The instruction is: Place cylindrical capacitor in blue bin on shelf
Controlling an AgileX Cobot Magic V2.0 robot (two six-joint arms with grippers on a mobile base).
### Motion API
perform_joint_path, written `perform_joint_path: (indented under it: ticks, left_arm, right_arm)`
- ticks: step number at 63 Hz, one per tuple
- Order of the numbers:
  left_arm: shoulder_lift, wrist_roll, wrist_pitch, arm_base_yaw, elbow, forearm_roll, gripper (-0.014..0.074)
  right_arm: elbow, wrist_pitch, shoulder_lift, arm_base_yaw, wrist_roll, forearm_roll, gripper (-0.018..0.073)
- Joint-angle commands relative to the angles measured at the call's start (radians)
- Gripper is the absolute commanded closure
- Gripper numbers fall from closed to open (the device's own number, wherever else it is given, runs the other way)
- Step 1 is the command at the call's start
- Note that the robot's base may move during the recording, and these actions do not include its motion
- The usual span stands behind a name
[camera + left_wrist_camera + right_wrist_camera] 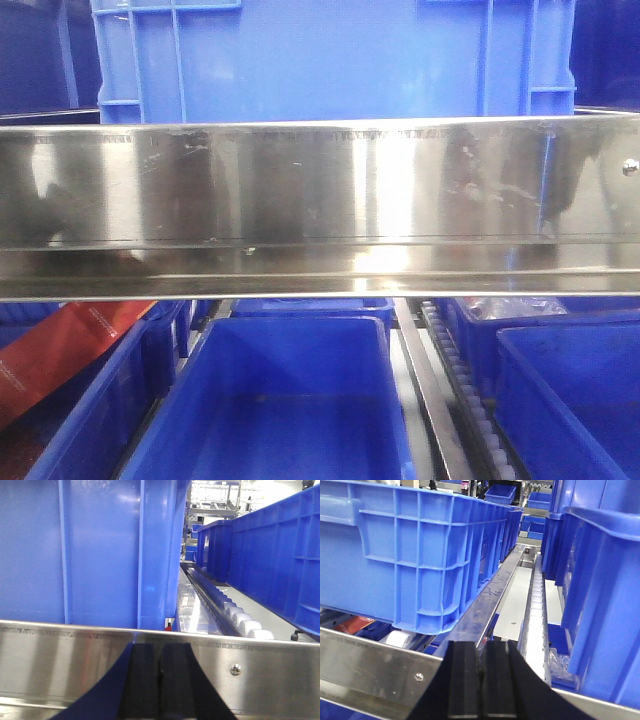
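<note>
No orange cylindrical capacitor shows in any view. The shelf's shiny steel front rail (pixel 320 205) spans the front view. A large blue bin (pixel 335 60) stands on the shelf above the rail, and an empty blue bin (pixel 280 405) sits on the level below. My left gripper (pixel 160 650) is shut and empty, right in front of the rail (pixel 60 657), under the corner of a blue bin (pixel 100 550). My right gripper (pixel 481 652) is shut and empty, above the rail (pixel 375 667), between a ribbed blue bin (pixel 420 550) and another blue bin (pixel 600 595).
White roller tracks (pixel 235 612) (pixel 536 605) run back between the bins. A red package (pixel 60 355) lies in a lower-left bin. More blue bins (pixel 570 385) sit lower right, one holding clear plastic bags (pixel 510 305). A screw (pixel 236 669) is in the rail.
</note>
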Motion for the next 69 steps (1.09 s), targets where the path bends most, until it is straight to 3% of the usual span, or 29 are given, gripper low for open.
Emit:
perform_joint_path:
  ticks: [1, 23, 33, 41, 58, 66, 69]
  left_arm:
    - [-0.004, -0.005, -0.024, -0.004, -0.002, 0.0, 0.0707]
    - [-0.004, -0.005, -0.024, -0.004, -0.002, 0.0, 0.0707]
    - [-0.004, -0.005, -0.024, -0.004, -0.002, 0.0, 0.0707]
    - [-0.004, -0.005, -0.024, -0.004, -0.002, 0.0, 0.0707]
    - [-0.004, -0.005, -0.024, -0.004, -0.002, 0.0, 0.0707]
    - [-0.004, -0.005, -0.024, -0.004, -0.002, 0.0, 0.0707]
    - [-0.004, -0.005, -0.024, -0.004, -0.002, 0.0, 0.0707]
  right_arm:
    - [0.003, -0.027, -0.003, -0.003, 0.0, -0.005, 0.0721]
    - [0.009, -0.056, -0.003, -0.026, 0.009, -0.007, 0.0721]
    - [0.024, -0.108, -0.005, -0.123, 0.21, -0.128, 0.0721]
    - [0.085, -0.178, -0.022, -0.175, 0.214, -0.126, 0.0721]
    - [0.297, -0.311, -0.144, -0.203, 0.221, -0.126, 0.0721]
    - [0.346, -0.321, -0.171, -0.205, 0.221, -0.134, 0.0721]
    - [0.346, -0.264, -0.171, -0.205, 0.221, -0.14, 0.0721]
